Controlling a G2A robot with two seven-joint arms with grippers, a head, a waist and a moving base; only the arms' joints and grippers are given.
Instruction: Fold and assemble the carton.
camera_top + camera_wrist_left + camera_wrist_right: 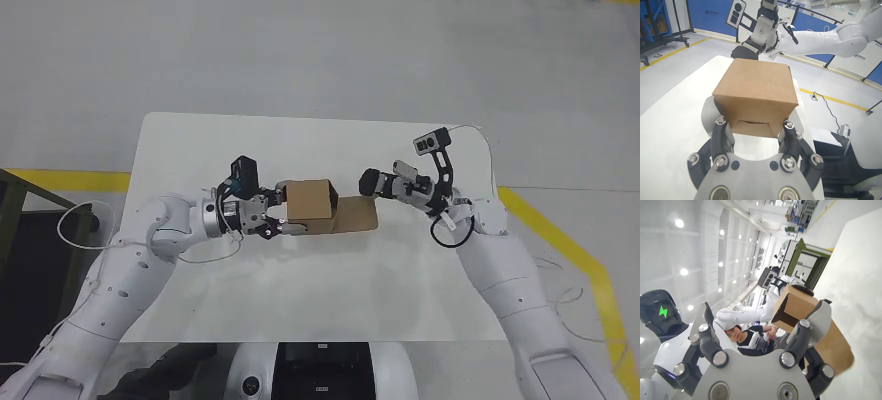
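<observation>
A brown carton (308,203) is held up on its side over the middle of the white table (200,150), with one long flap (356,215) sticking out in the air toward the right arm. My left gripper (272,215) is shut on the carton (755,89) at its closed end, one finger (719,123) on each side. My right gripper (372,183) stands open at the carton's other end, just above the flap. In the right wrist view the carton's open mouth (785,313) faces me, and one finger (819,317) lies over the flap (834,349).
A dark green frame (15,200) stands off the table's left edge. Bare table stretches in front of the carton (330,290) and behind it (300,145). The two arms face each other closely across the carton.
</observation>
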